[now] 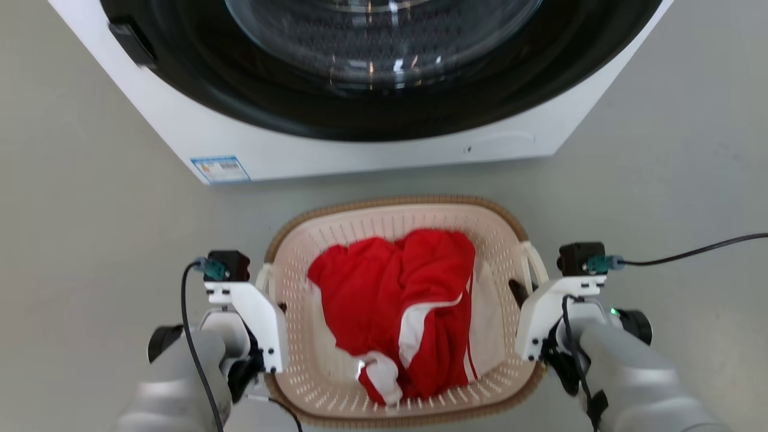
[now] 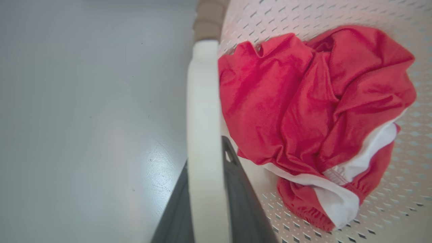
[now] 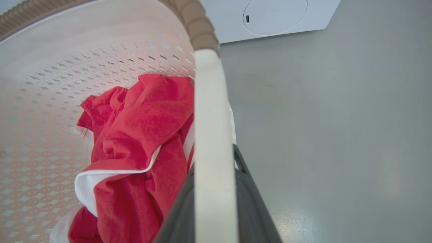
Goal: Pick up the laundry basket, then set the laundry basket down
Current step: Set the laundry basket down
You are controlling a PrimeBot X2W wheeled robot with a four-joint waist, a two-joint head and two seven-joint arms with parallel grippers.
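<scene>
The laundry basket (image 1: pixel 360 231), cream perforated plastic with a brown woven rim, sits just in front of the washer and holds a crumpled red and white garment (image 1: pixel 408 300). My left gripper (image 1: pixel 271 294) is at the basket's left white handle (image 2: pixel 202 101). In the left wrist view its dark fingers (image 2: pixel 236 189) are shut on either side of that handle. My right gripper (image 1: pixel 521 291) is at the right white handle (image 3: pixel 209 101), its fingers (image 3: pixel 249 195) shut on it in the same way. I cannot tell whether the basket rests on the floor or hangs just above it.
A white front-loading washer (image 1: pixel 360 150) with a dark round door stands close behind the basket. A black cable (image 1: pixel 690 251) runs from my right wrist off to the right. Grey floor (image 1: pixel 90 210) lies open on both sides.
</scene>
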